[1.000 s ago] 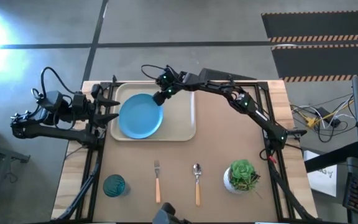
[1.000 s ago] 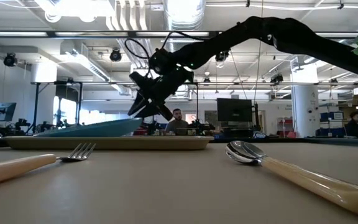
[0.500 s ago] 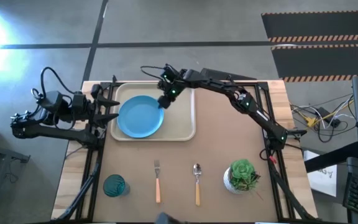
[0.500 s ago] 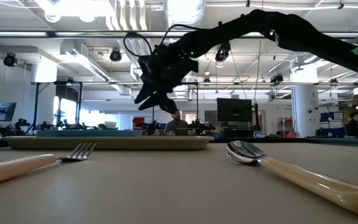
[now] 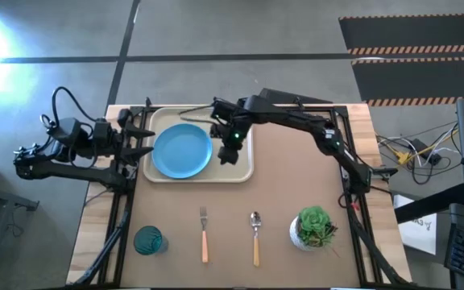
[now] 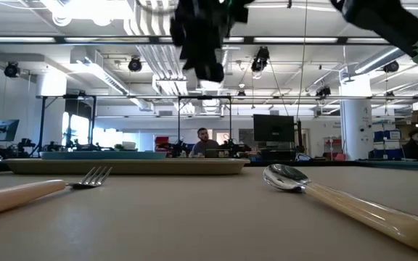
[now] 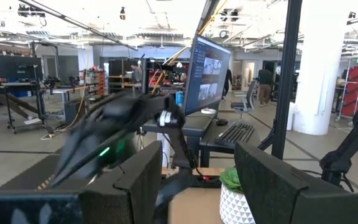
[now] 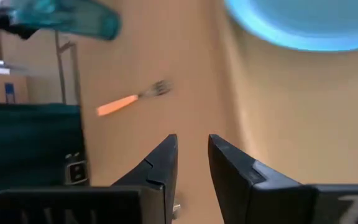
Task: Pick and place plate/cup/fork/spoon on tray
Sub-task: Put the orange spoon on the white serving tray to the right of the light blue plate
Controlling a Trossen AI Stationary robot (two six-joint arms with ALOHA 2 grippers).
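Observation:
The sky-blue plate lies flat on the left half of the cream tray; it also shows in the low view and the right wrist view. My right gripper hovers above the tray's right half, next to the plate, slightly open and empty. The teal cup, the fork and the spoon lie on the table near its front edge. My left gripper waits open at the tray's left side.
A green plant in a white pot stands at the near right, next to the spoon. The table's bare middle lies between the tray and the cutlery. A person sits in the room beyond the table.
My right gripper has let go of the plate's far right rim, risen and moved toward the table's near right, over the tray's right half. The plate, first tilted with that rim raised, now lies flat on the tray.

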